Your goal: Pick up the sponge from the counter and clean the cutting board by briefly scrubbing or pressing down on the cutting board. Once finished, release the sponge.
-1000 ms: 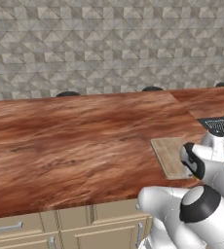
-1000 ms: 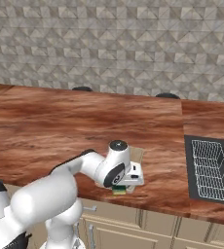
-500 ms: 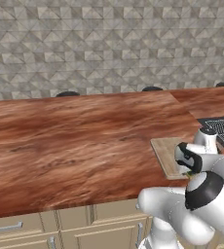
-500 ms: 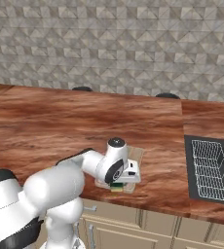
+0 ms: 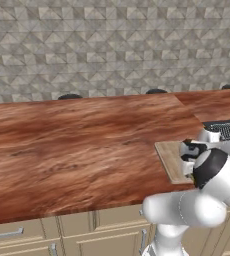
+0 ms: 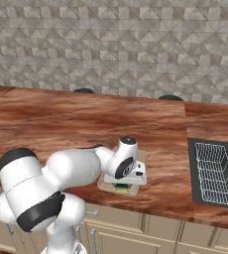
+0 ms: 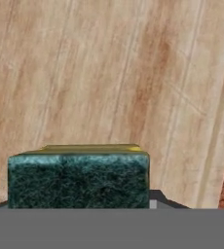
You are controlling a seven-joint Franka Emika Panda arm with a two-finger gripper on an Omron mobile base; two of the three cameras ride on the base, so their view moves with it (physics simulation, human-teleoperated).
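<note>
Sponge on the cutting board
The gripper [image 6: 122, 187] squeezes the sponge [image 7: 78, 178] tight, pressing it on the cutting board [image 7: 114, 82].

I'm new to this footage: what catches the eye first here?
The big white arm folded low over the counter's near edge, its gripper shut on the green-and-yellow sponge over the pale cutting board. To the right, a dark sink with a wire grid is set into the counter.
</note>
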